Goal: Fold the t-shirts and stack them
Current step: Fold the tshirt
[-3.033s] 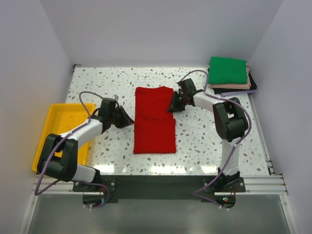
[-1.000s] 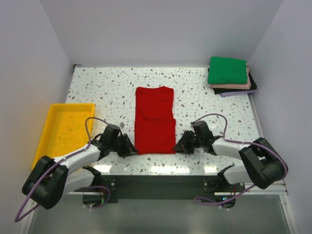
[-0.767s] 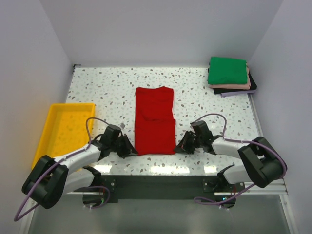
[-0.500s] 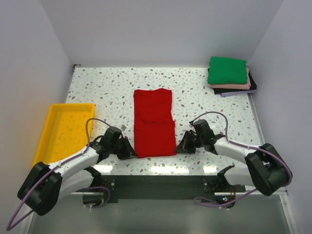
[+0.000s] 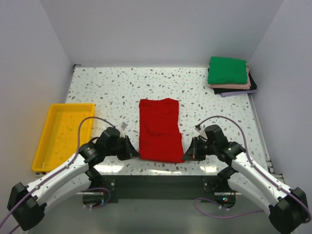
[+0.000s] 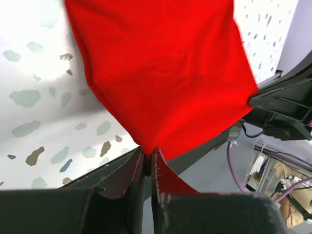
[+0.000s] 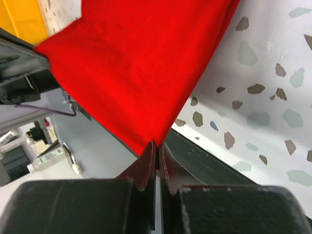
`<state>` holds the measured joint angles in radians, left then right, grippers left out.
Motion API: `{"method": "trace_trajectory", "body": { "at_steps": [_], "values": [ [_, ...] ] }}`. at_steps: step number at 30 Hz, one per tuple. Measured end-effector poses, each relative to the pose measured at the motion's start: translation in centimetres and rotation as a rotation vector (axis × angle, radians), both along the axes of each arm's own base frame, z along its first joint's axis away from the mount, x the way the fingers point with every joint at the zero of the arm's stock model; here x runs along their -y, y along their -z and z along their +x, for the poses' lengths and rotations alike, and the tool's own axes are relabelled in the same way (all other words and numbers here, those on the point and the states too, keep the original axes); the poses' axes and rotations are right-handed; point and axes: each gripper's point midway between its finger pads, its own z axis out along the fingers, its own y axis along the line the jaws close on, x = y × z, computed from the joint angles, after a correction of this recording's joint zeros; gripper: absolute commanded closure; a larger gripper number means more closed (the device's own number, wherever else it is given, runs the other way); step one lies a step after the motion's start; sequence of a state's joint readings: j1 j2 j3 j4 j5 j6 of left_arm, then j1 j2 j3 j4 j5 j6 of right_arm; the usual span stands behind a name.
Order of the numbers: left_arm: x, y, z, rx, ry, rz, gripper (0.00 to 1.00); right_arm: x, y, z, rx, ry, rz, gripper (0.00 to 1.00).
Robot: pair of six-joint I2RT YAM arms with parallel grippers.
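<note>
The bright red t-shirt (image 5: 159, 128) lies folded into a long strip in the middle of the table. Its near end is lifted off the table. My left gripper (image 5: 134, 154) is shut on the near left corner of the red t-shirt (image 6: 161, 73). My right gripper (image 5: 186, 155) is shut on the near right corner of the red t-shirt (image 7: 141, 63). The cloth stretches taut between the two grippers near the table's front edge. A stack of folded t-shirts (image 5: 229, 76), green on top, then pale pink, dark and lavender, sits at the back right corner.
A yellow plastic tray (image 5: 62, 136) stands at the left edge of the table. The dark front rail (image 5: 156, 183) runs below the grippers. White walls enclose the back and sides.
Both grippers have closed on the near corners of the red t-shirt and pulled it toward the front edge, lifting its near end. The shirt has shifted nearer and slightly right.
</note>
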<state>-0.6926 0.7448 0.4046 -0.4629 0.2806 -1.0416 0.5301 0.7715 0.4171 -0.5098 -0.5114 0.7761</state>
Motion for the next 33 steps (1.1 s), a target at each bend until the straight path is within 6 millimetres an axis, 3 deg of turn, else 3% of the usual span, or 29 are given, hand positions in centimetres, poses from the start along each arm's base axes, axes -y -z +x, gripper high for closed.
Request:
{"method": "trace_trajectory", "body": {
  "at_steps": [4,9,16,20,27,33],
  "values": [
    [0.4,-1.7,0.7,0.023,-0.006,-0.007,1.0,0.3,-0.4,-0.2,-0.013,-0.016,-0.033,1.0],
    [0.9,-3.2,2.2,0.042,-0.021,0.021,1.0,0.3,-1.7,1.1,0.005,-0.009,-0.075,1.0],
    [2.7,-6.2,7.1,0.105,-0.031,0.064,1.0,-1.5,-5.1,5.7,0.049,0.009,-0.093,1.0],
    [2.6,-7.4,11.8,0.141,-0.079,0.072,1.0,-2.1,-5.6,9.9,0.032,0.052,-0.095,1.0],
    [2.0,-8.3,20.9,0.174,-0.155,0.072,1.0,-1.8,-5.4,19.4,0.016,0.158,-0.063,1.0],
    [1.9,-6.7,29.6,0.168,-0.196,0.03,1.0,-2.1,-3.0,28.5,-0.008,0.21,-0.016,1.0]
  ]
}}
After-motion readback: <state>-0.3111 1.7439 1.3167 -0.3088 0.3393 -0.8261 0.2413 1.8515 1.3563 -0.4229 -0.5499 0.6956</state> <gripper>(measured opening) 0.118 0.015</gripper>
